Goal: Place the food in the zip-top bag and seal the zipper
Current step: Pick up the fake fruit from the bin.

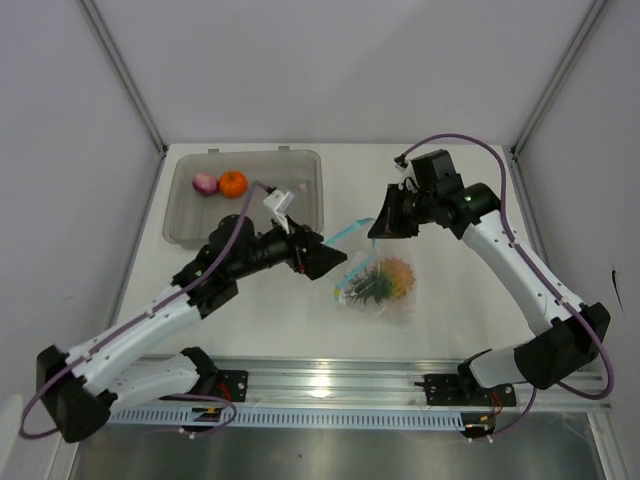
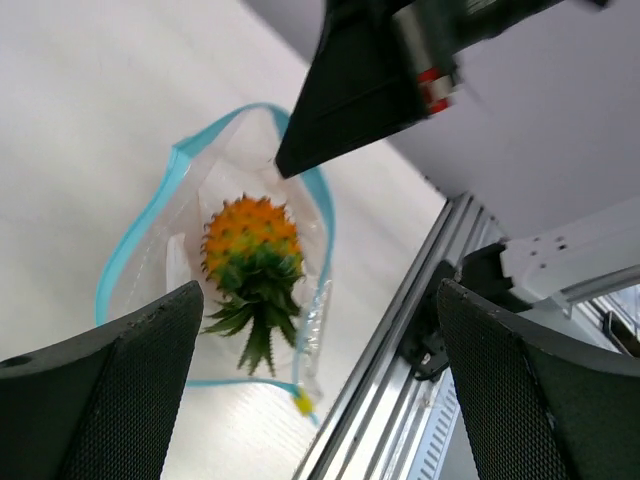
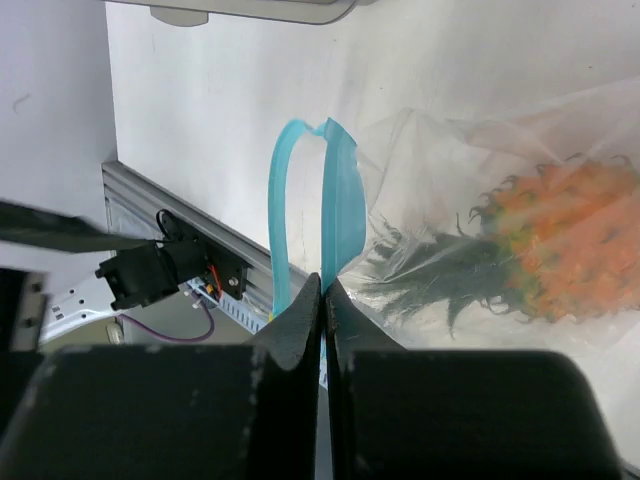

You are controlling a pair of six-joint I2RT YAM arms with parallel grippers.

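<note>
— How does the zip-top bag look?
— Clear and crinkled, lying mid-table with the pineapple inside; the zipper gapes (a blue loop).
— And the grippers?
— The right gripper pinches that blue strip, jaws closed tight on it. The left gripper hovers by the bag's mouth, spread wide, holding nothing. The orange and onion sit in the grey tray.

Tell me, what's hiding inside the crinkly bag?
Only a toy pineapple shows inside the bag. Anything beneath it is covered by the pineapple and crinkled plastic.
</note>
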